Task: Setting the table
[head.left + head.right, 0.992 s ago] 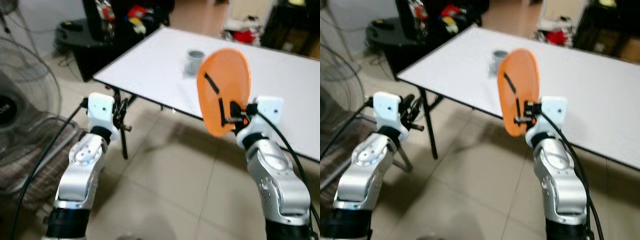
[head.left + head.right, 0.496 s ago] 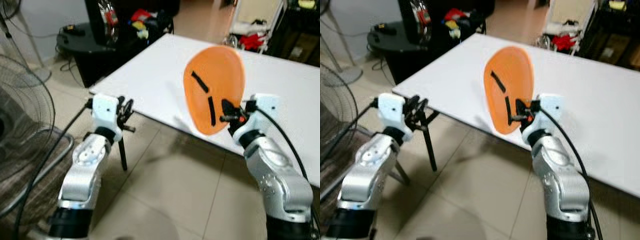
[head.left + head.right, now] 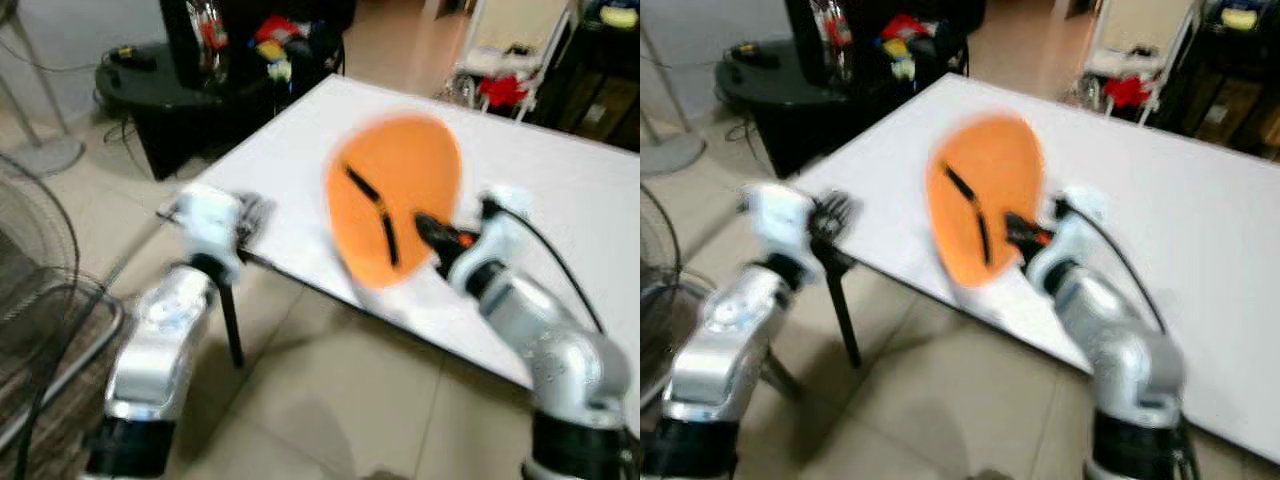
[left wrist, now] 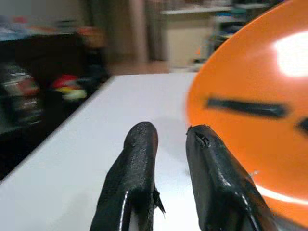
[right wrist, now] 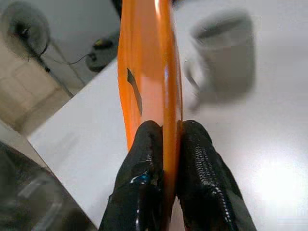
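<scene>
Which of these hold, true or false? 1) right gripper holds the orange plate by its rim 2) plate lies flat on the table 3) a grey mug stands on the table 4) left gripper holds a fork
1) True: the right gripper is clamped on the rim of the orange plate.
2) False: the plate is held on edge above the white table.
3) True: a grey mug stands on the table beyond the plate.
4) False: the left gripper holds nothing; its fingers are close together near the table edge.
</scene>
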`<state>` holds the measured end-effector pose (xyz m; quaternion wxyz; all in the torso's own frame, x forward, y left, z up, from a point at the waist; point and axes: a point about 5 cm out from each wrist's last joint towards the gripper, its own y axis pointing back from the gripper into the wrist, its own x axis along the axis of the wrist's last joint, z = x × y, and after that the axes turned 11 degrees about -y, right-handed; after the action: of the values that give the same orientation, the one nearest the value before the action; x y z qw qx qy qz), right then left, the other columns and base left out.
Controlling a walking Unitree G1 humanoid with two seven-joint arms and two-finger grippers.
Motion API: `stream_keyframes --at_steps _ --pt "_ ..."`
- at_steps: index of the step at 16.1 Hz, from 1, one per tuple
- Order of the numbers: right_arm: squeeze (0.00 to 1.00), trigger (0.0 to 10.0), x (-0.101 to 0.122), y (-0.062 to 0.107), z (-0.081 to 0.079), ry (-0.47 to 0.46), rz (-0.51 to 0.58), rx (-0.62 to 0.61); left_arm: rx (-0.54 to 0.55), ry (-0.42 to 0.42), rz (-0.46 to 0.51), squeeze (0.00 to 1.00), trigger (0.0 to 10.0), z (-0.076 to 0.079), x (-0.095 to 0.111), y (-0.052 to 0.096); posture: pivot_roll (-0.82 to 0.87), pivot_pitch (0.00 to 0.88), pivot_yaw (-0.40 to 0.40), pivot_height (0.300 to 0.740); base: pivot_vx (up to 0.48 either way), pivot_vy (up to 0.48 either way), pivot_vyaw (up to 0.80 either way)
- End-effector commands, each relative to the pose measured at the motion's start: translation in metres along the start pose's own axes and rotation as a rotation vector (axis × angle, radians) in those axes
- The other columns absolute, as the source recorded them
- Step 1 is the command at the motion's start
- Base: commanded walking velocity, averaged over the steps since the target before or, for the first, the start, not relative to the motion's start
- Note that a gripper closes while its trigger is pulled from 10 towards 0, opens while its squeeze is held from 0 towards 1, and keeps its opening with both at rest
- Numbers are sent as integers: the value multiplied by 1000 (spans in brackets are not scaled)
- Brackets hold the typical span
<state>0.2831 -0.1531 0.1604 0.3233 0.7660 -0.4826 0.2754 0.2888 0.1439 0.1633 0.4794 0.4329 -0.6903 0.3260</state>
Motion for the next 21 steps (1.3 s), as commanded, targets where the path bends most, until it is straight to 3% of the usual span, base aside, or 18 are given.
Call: stream_keyframes --at_steps 1,7,9,14,16,21 --pt "0 10000 5 -2 -12 -109 -5 88 -27 -18 -10 0 10000 -10 0 7 41 0 -24 740 0 0 0" --pt "0 10000 5 -6 17 -397 -153 -37 -287 -74 -25 0 10000 -6 7 10 31 0 -10 740 0 0 0" --pt "0 10000 4 -13 25 -536 -142 -74 -340 -64 -23 0 10000 -2 9 12 21 0 6 740 0 0 0" --pt "0 10000 3 -32 42 -727 -162 -165 -464 -49 -43 0 10000 7 10 18 26 0 19 740 0 0 0" --pt "0 10000 4 -39 47 -756 -142 -184 -476 -34 -47 0 10000 9 10 19 31 0 25 740 0 0 0" --pt "0 10000 6 -54 55 -723 -99 -232 -517 -11 -51 0 10000 17 9 19 36 0 33 740 0 0 0"
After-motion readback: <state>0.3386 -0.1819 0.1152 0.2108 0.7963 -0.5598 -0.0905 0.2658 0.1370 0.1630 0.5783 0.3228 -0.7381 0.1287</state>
